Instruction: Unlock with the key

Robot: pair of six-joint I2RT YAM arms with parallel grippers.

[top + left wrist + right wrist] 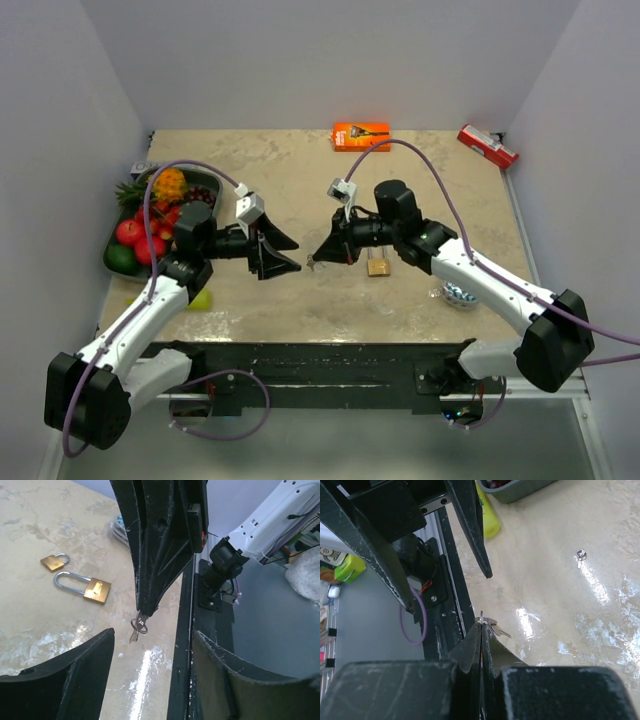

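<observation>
Key (139, 626) dangles, pinched in the closed right claw (318, 256), just off the wide-open left claw (296, 256); the larger padlock (91, 587) lies flat on the counter (250, 300), nearer the right arm.

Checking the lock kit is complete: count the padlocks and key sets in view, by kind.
Padlocks: 2, small padlock and long-shackle padlock.
Key sets: 2, key ring pinched in the right gripper, and loose key on the table.
Total: 4.
</observation>
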